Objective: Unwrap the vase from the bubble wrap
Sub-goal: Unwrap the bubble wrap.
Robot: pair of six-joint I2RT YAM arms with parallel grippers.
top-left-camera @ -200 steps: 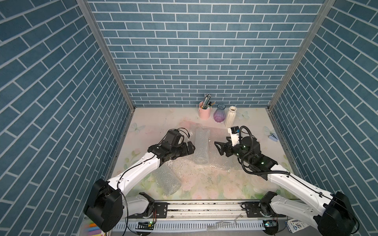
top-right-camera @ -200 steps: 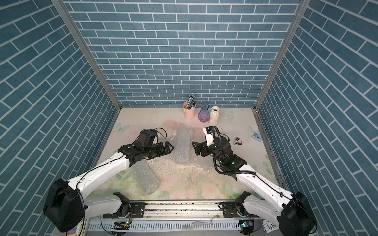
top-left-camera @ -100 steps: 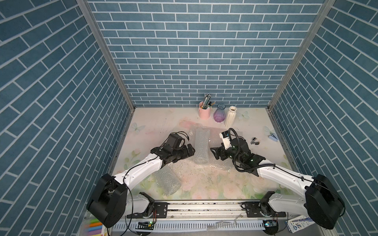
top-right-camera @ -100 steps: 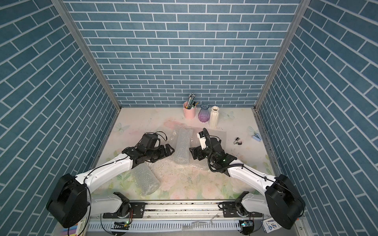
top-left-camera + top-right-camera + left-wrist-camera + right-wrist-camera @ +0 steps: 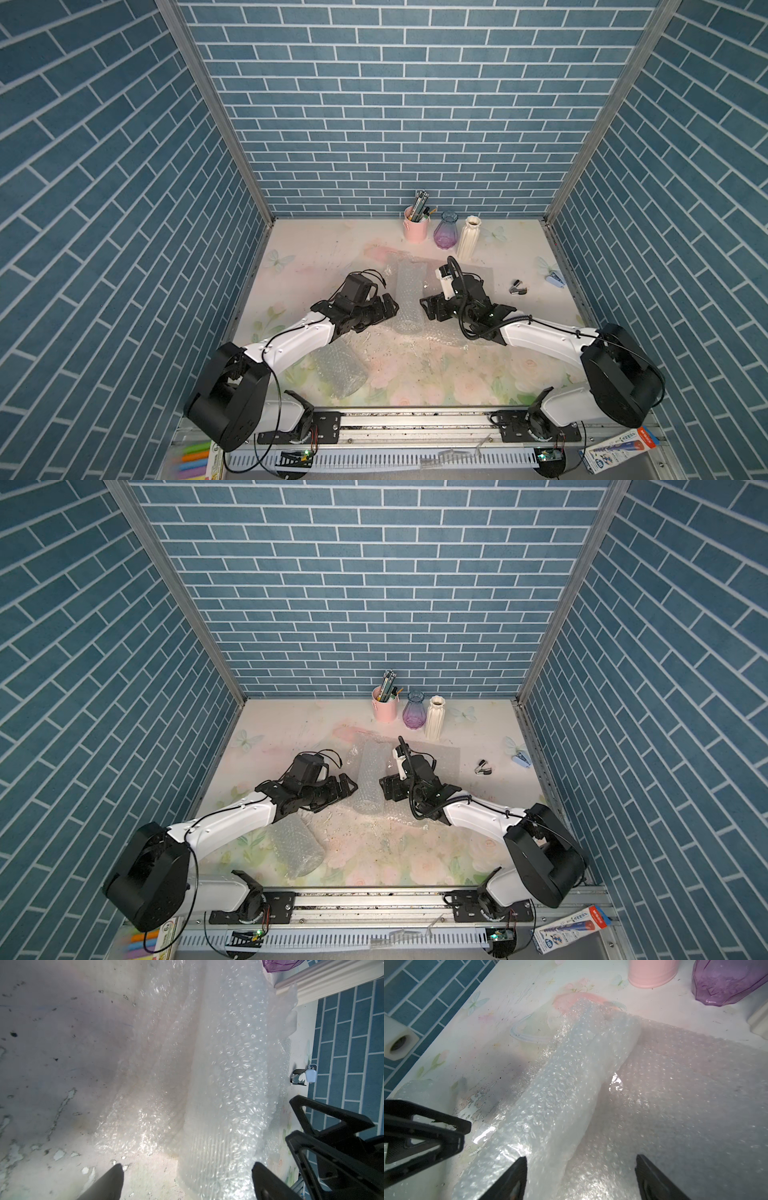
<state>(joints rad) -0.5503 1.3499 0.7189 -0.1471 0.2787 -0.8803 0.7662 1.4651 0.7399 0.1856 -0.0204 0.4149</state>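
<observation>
One half-unrolled tube of bubble wrap [image 5: 409, 299] is lying centrally on the table [image 5: 307, 257], the left gripper [image 5: 390, 306] and right gripper [image 5: 424, 307] are flanking it with jaws wide apart, and unrolling is seemingly the step in hand, next calling for a pinch on the loose sheet edge.

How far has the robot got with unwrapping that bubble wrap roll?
Partly done: one flap of the bubble wrap lies flat on the table. In hand: the left tool and right tool sit open on either side of the roll, gripping nothing. Left: the roll seems wound around something ribbed, so it needs more unrolling. Another bundle near the front lies untouched.
</observation>
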